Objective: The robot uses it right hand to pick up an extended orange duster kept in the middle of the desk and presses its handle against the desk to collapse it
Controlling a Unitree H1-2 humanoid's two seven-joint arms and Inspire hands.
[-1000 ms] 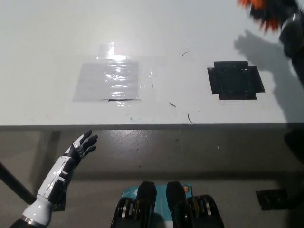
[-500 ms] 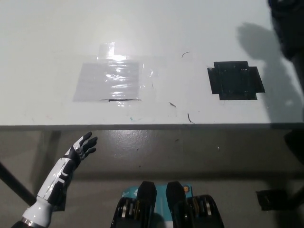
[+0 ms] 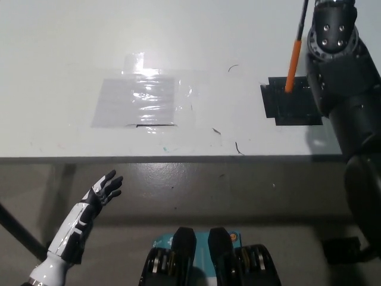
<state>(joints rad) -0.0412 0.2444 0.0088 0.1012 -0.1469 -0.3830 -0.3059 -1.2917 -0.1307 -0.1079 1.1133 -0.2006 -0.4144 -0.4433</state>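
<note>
Nearest to you, at the lower left and below the edge of the surface, the white left hand point(image 3: 101, 189) is resting in the air with its fingers spread and nothing in it; it is taking no part in the work.

Beyond it, the white surface point(image 3: 59, 47) is filling the upper half of the view; you are looking at one clear sheet of plastic film point(image 3: 143, 100) taped flat left of centre, one black taped square point(image 3: 296, 101) to the right, and a few small dark flecks lying between them.

At the far right, the black right arm point(image 3: 342, 77) is reaching up over the black square; the right hand itself is running out of the top edge of the picture, so you cannot tell whether its fingers are closed. One orange duster handle point(image 3: 293, 64) is standing almost upright just beside the arm, its lower tip sitting over the top edge of the black square, with a thin dark rod continuing above it to the frame edge; the duster's head is not in view.

Judging from this, the pick-up is looking done, since the duster is no longer lying on the surface; the handle is pointing down at the surface, so the pressing is seeming either about to begin or just beginning; whether the tip is touching the surface is not clear, and the collapse is not yet showing.

Counted: one duster, one film sheet, one black square, two robot hands.
</note>
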